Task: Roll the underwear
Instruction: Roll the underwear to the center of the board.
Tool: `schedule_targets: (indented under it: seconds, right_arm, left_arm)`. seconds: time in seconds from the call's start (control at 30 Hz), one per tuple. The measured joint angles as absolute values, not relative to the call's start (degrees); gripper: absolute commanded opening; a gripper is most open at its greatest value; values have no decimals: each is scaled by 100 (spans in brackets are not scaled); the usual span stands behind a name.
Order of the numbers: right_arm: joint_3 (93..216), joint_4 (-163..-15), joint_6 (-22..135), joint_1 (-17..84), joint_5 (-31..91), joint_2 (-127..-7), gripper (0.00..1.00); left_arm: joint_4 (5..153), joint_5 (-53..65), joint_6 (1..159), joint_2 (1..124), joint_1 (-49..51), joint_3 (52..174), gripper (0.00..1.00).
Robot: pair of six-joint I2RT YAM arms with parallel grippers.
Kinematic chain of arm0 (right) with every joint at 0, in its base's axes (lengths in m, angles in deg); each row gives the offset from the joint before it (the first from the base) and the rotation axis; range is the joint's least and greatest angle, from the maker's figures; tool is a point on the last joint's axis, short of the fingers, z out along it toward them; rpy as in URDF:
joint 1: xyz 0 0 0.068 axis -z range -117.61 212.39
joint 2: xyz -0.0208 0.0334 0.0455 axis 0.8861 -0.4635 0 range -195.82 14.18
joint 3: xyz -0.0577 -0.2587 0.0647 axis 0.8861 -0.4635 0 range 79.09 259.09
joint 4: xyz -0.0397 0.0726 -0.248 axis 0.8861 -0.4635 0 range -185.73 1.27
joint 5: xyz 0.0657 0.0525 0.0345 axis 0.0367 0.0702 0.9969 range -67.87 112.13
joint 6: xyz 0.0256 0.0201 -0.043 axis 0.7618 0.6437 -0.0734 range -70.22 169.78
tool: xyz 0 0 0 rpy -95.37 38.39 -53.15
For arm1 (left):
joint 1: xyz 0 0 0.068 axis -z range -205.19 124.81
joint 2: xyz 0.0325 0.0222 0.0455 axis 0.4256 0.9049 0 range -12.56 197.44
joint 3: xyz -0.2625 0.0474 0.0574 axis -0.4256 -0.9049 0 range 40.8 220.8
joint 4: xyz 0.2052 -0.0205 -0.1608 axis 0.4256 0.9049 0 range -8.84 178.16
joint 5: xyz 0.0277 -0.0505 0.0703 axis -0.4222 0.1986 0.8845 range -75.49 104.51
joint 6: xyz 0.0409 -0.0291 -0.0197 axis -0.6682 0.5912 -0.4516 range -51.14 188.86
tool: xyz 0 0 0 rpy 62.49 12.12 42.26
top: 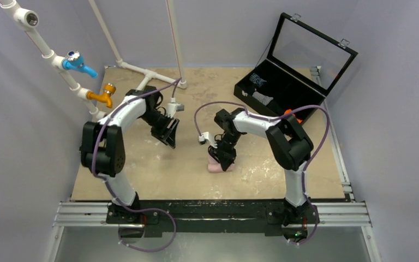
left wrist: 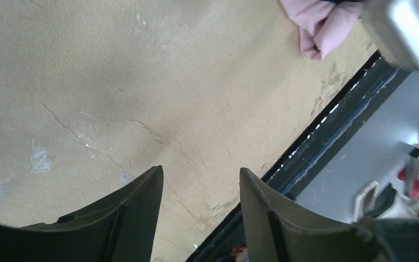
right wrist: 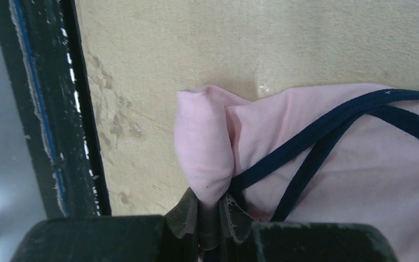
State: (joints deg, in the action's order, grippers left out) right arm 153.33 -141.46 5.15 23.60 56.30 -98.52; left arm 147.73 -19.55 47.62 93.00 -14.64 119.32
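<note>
The underwear (top: 216, 167) is a small pale pink bundle with navy trim, lying on the tan table near its front edge. My right gripper (top: 225, 160) stands over it, pointing down. Seen from the right wrist, that gripper (right wrist: 209, 204) is shut on a rolled pink fold of the underwear (right wrist: 327, 147), and navy bands cross the cloth beside it. My left gripper (top: 170, 136) hangs above bare table to the left of the cloth. Its jaws (left wrist: 201, 180) are open with nothing between them. A corner of the underwear (left wrist: 319, 24) shows at the top of the left wrist view.
An open black case (top: 283, 82) with rolled cloths inside stands at the back right. White pipes with a blue tap (top: 79, 63) and an orange tap (top: 103, 95) run along the back left. The table's black front rail (right wrist: 38, 109) lies close to the underwear.
</note>
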Motion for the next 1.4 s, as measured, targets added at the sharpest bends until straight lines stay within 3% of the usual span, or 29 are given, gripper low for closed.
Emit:
schedule_targets:
  seconds: [0.23, 0.4, 0.6, 0.97, 1.4]
  right_arm:
    - [16719, -15521, 54, 2670, 6312, -11102, 3]
    - [17567, -16395, -252, 2806, 6695, -11867, 6]
    - [17894, -16859, -477, 2889, 6924, -12226, 9]
    - [17949, -17112, -534, 2985, 7234, -12486, 10]
    - [17945, -17138, -532, 2983, 7267, -12503, 10]
  left_arm:
    - [13662, -1911, 5003, 7318, -1386, 10706, 57]
    - [13094, -1927, 5005, 6603, -1147, 10153, 57]
    - [12449, -1546, 4928, 6212, 276, 9840, 57]
    - [11252, -353, 4769, 7486, 2394, 9842, 59]
    - [10533, 611, 4649, 8306, 3132, 10046, 54]
